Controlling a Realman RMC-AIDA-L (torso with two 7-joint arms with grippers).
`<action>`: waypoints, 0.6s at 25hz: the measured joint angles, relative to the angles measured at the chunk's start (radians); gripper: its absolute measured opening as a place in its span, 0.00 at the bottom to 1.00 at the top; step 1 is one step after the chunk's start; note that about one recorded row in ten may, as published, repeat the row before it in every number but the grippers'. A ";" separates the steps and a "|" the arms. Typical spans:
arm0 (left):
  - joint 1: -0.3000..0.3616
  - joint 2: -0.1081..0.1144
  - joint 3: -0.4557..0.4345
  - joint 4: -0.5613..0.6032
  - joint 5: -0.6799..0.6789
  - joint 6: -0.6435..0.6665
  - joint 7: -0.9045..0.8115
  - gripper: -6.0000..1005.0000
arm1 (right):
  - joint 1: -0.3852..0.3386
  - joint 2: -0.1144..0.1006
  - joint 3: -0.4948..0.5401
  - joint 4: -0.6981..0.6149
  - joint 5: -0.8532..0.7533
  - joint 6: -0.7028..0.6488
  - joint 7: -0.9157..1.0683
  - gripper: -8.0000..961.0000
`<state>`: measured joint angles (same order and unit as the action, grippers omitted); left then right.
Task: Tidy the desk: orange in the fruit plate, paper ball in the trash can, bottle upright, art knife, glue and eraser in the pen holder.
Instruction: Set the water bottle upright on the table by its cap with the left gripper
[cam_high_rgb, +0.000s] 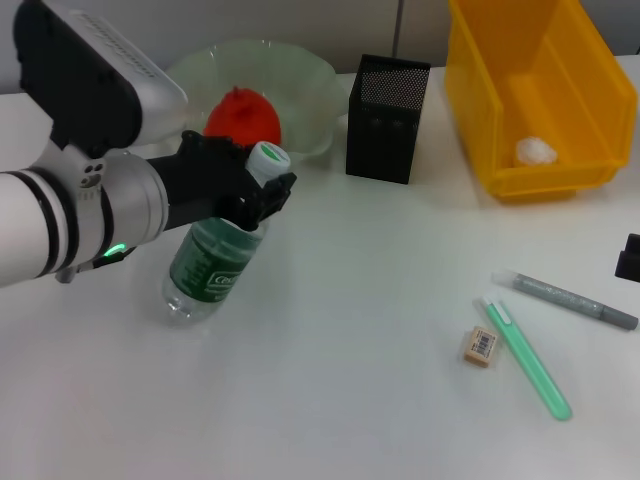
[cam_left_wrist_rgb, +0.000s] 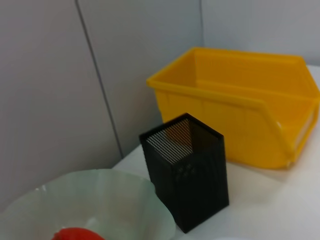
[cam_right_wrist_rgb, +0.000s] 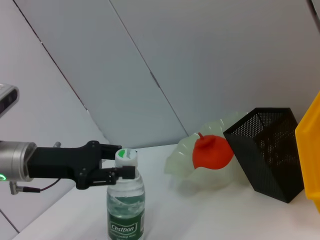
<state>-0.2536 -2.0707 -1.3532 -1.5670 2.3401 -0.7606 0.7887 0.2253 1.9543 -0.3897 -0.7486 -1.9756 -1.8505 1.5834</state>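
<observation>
The bottle (cam_high_rgb: 213, 262) is tilted, and the left pincer (cam_high_rgb: 262, 185) is closed on its neck just under the white cap (cam_high_rgb: 268, 157); the right wrist view shows the black fingers (cam_right_wrist_rgb: 107, 172) pressed against the neck from both sides. Just behind the pincer sits the fruit plate (cam_high_rgb: 310, 90) with the orange (cam_high_rgb: 243, 116) in it. To the pincer's right, close beside the plate, stands the pen holder (cam_high_rgb: 387, 118), and farther right the trash can (cam_high_rgb: 540, 90) holds the paper ball (cam_high_rgb: 535, 151). Well to the pincer's right and nearer the camera lie the eraser (cam_high_rgb: 481, 345), a green stick (cam_high_rgb: 527, 355) just beside it, and a grey pen (cam_high_rgb: 575, 299). The right pincer (cam_high_rgb: 629, 258) shows only as a dark edge at the far right; whether it is open or closed I cannot tell.
</observation>
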 joint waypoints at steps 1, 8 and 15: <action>0.010 0.001 0.000 -0.005 -0.007 0.011 0.000 0.47 | 0.000 0.000 0.000 0.000 0.000 0.001 0.000 0.52; 0.059 0.003 -0.022 -0.043 -0.036 0.044 0.003 0.47 | 0.002 -0.002 0.000 0.000 0.000 0.003 0.001 0.51; 0.104 0.005 -0.025 -0.071 -0.066 0.044 0.014 0.48 | 0.005 -0.002 0.001 0.000 0.000 0.004 0.002 0.51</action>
<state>-0.1498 -2.0656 -1.3779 -1.6380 2.2738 -0.7163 0.8028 0.2306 1.9527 -0.3884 -0.7486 -1.9756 -1.8468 1.5855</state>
